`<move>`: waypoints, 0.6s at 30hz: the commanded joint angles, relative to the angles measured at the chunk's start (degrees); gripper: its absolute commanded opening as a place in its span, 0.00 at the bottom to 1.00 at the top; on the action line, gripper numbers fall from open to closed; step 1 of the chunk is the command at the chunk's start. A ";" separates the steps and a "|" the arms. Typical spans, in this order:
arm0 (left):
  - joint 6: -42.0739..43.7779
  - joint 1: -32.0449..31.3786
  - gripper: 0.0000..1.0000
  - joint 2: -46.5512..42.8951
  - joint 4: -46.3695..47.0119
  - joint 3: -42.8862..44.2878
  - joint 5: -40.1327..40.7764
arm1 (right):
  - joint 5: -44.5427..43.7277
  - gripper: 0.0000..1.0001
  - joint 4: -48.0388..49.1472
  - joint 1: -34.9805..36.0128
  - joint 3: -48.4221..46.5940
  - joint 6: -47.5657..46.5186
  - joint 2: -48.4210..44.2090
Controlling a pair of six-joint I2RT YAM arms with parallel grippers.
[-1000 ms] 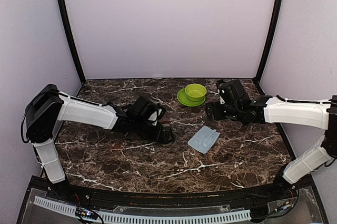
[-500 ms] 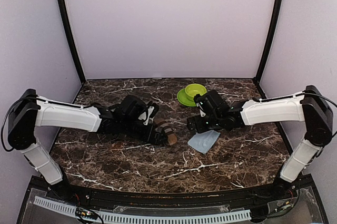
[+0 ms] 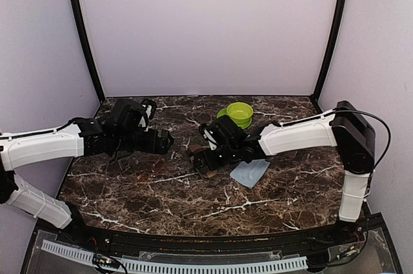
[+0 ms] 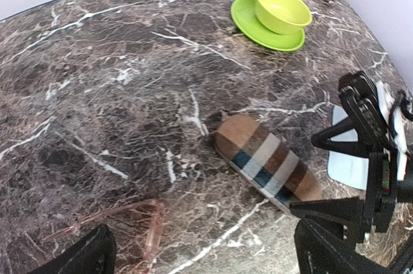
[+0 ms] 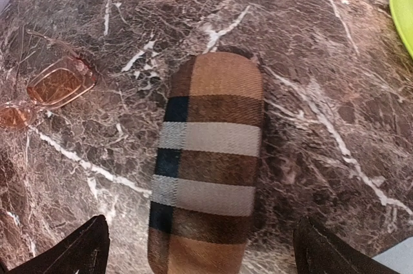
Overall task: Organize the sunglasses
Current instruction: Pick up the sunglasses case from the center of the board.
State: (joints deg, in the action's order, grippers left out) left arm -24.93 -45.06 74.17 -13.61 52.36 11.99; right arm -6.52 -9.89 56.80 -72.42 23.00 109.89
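The sunglasses [image 5: 55, 87] have a thin pink frame with orange lenses and lie flat on the marble, left of a shut case [image 5: 210, 164] striped in brown, white and blue. My right gripper [image 5: 206, 254] hangs open over the near end of the case, one finger on each side, without touching it. From above, the right gripper [image 3: 205, 158] covers part of the case [image 3: 208, 172]. My left gripper [image 4: 206, 261] is open and holds nothing. It hovers left of the case [image 4: 268, 161], with the sunglasses [image 4: 129, 222] just by its left finger.
A green bowl [image 3: 240, 112] stands on a green plate [image 3: 224, 121] at the back centre. A light blue cloth [image 3: 250, 172] lies right of the case, under the right forearm. The marble table [image 3: 213, 213] ends at black posts and lilac walls.
My left arm has pulled back to the left, away from the case. My right arm has swung left past the cloth and now hangs over the case. Both grippers stayed open.
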 commanded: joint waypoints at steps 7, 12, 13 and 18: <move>0.79 2.60 0.99 -4.47 -1.28 -2.03 3.07 | -1.31 0.97 -4.90 2.09 -8.67 -0.87 7.63; 1.49 2.69 0.99 -4.34 -0.66 -1.97 3.01 | -4.06 0.93 -6.56 2.42 -10.13 -1.26 9.12; 1.54 2.68 0.99 -4.26 -0.43 -2.14 2.92 | -4.63 0.92 -6.74 2.44 -10.34 -1.34 9.34; 1.54 2.69 0.99 -3.24 0.22 -2.37 2.31 | -6.63 0.83 -8.25 2.70 -11.73 -1.87 10.98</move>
State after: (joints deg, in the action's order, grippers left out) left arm -24.16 -42.63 70.91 -13.82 50.30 14.20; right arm -10.28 -16.97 58.74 -82.00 21.56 118.98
